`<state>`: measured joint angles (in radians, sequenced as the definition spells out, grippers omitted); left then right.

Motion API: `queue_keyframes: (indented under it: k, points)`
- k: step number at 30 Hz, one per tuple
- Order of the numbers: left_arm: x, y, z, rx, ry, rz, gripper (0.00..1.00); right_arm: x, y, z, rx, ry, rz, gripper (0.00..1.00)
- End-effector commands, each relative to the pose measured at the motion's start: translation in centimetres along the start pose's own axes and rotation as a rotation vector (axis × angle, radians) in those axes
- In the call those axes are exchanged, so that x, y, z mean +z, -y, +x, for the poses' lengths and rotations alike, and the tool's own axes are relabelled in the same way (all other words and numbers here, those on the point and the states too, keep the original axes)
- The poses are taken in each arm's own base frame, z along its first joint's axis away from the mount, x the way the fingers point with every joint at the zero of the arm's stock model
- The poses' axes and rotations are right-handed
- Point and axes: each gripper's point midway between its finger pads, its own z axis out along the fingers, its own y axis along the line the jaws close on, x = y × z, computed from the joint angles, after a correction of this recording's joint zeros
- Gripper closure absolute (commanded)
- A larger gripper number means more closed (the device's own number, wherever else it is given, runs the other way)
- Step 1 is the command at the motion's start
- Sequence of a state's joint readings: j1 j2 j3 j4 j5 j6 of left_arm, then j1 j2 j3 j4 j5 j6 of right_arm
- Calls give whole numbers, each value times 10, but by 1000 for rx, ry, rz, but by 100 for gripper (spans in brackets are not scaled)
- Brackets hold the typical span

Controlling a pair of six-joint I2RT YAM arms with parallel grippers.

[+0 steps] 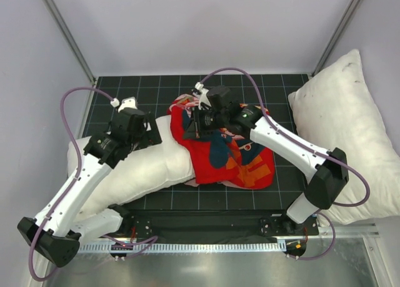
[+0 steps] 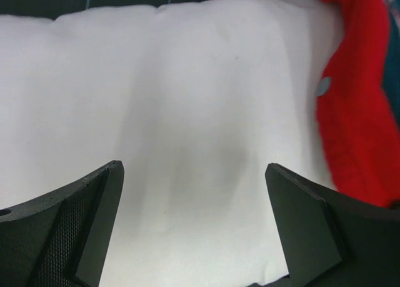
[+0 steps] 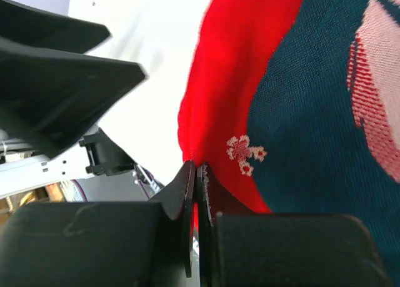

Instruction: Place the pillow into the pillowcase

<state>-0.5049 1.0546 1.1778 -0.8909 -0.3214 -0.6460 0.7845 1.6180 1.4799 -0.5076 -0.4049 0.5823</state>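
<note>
The white pillow lies on the black gridded mat at the left, its right end reaching into the red pillowcase. My left gripper is open and hovers just over the pillow, its fingers spread on either side of the white fabric; the red case edge shows at the right. My right gripper is shut on the pillowcase's red edge and holds it raised at the case's opening. The dark blue print shows at the right of the right wrist view.
A larger white pillow with dark specks leans at the right edge of the mat. The black mat ends at a metal rail along the front. Grey walls close in the back and sides.
</note>
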Motion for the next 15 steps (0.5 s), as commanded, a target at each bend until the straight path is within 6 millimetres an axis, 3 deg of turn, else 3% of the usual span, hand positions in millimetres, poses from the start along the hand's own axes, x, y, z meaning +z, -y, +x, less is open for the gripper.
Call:
queue_keyframes:
  k: [1,4,7,8,9,10,12,13,14,15]
  points:
    - [-4,-28,18,31,-15,-86,0,-25,-14,-23,-71,123,8,95]
    - [13,-37,47,17,-71,-114,0,-28,-11,-25,-70,140,38,96]
    - [36,-28,72,4,-140,-75,0,-27,-8,-25,-66,142,47,96]
    - [49,-17,86,-13,-166,-16,5,-26,-8,-24,-68,135,43,96]
    - [55,-10,93,-20,-186,20,16,-23,-9,-22,-70,126,39,96]
    - [62,-5,99,-41,-203,38,44,-16,-7,-20,-65,109,41,96]
    - [67,7,102,-58,-220,89,71,-11,-11,-20,-70,100,33,96]
    - [68,19,94,-78,-202,135,98,-8,-15,-19,-74,91,24,95]
    - [69,22,91,-80,-199,139,100,-4,-17,-24,-75,91,18,96]
    - [65,28,75,-87,-162,150,100,-4,-20,-28,-77,95,14,96]
